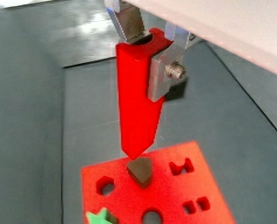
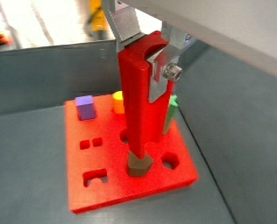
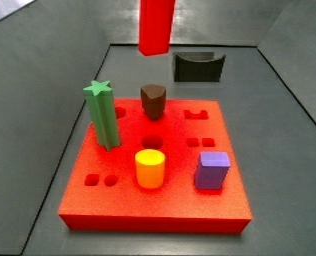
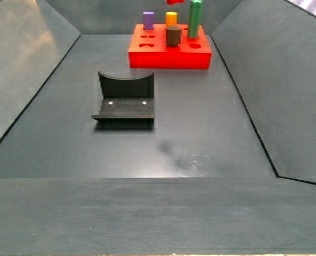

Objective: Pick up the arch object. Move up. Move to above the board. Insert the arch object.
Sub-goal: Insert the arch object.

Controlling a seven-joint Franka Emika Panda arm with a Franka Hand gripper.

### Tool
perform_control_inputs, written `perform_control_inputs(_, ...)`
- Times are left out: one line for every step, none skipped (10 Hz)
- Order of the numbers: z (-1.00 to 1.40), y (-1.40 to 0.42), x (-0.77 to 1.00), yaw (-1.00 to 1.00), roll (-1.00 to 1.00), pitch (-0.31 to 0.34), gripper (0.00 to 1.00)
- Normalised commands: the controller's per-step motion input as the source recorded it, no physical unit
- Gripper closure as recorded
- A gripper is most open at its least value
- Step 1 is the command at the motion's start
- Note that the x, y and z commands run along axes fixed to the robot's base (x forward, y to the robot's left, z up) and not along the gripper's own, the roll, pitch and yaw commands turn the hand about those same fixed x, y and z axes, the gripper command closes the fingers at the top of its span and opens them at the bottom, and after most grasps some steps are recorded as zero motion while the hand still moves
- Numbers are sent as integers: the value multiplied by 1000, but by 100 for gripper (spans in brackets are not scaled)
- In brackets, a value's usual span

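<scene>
My gripper (image 1: 151, 48) is shut on the arch object (image 1: 138, 96), which here is a long red bar with a semicircular notch in its upper end. Both wrist views show the grip (image 2: 147, 54), the bar (image 2: 135, 114) hanging straight down between the silver fingers. In a side view only the bar (image 3: 155, 25) shows, held high above the back of the board (image 3: 174, 200); the gripper is out of frame there. The board is a red slab with cut-out holes, also seen in the wrist views (image 1: 182, 188). The bar's lower end lines up over the dark brown pentagonal peg (image 1: 138, 169). No small dark arch block shows.
On the board stand a green star peg (image 3: 101, 115), the pentagonal peg (image 3: 151, 100), a yellow cylinder (image 3: 149, 168) and a purple cube (image 3: 213, 170). The dark fixture (image 3: 198, 66) stands on the grey floor behind the board, also seen mid-floor (image 4: 125, 98). Sloped grey walls surround the floor.
</scene>
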Motion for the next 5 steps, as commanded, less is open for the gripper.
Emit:
perform_control_inputs(-380, 0, 371, -769, 109, -44, 100)
perform_control_inputs(-409, 0, 463, -689, 126, -40, 100)
perform_control_inputs(-423, 0, 457, -689, 133, -39, 100)
perform_control_inputs(-417, 0, 460, -689, 130, -39, 100)
perform_control_inputs(-417, 0, 489, -666, 131, -36, 100)
